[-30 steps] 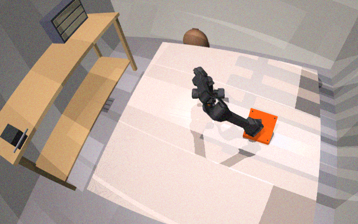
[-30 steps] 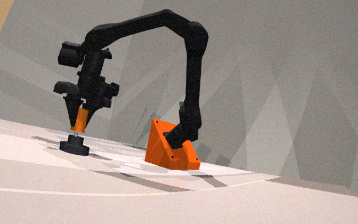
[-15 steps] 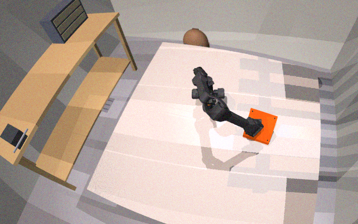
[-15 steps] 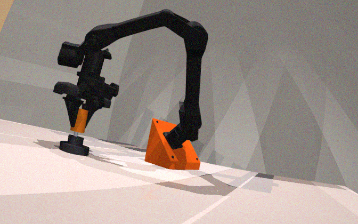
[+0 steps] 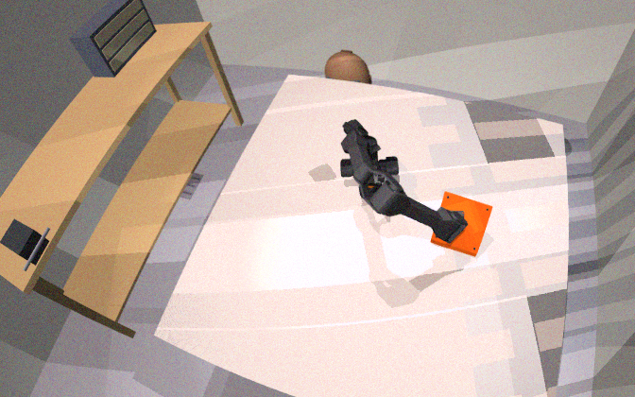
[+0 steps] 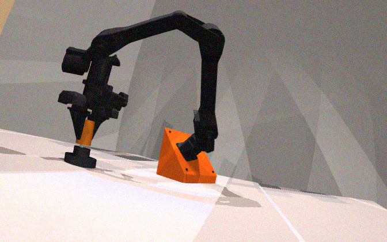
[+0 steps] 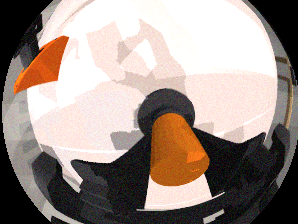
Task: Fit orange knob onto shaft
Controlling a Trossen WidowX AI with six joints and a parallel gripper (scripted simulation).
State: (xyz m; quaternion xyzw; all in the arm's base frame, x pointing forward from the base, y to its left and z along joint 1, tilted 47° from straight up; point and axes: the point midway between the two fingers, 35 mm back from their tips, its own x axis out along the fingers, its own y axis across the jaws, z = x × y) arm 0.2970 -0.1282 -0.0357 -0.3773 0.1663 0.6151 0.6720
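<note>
The orange knob [image 6: 87,129] [image 7: 176,150] is upright with a slight tilt between the fingers of my gripper [image 6: 86,137] [image 7: 170,133], which is shut on it. Only a sliver of it shows in the top view, under the arm. The black round pedestal [image 6: 80,160] [image 7: 166,100] stands directly below the knob. A very short length of the silver shaft [image 6: 82,146] shows between the knob's lower end and the pedestal's top. The knob's lower end hides the rest of the shaft. The hole and both flat sides are hidden.
The arm's orange wedge base [image 5: 476,219] [image 6: 171,161] [image 7: 50,62] stands on the white table [image 5: 236,302] [image 6: 129,213]. A wooden bench [image 5: 94,123] with a dark drawer box [image 5: 124,40] stands beside the table. A brown round object [image 5: 347,68] is beyond the table's far edge.
</note>
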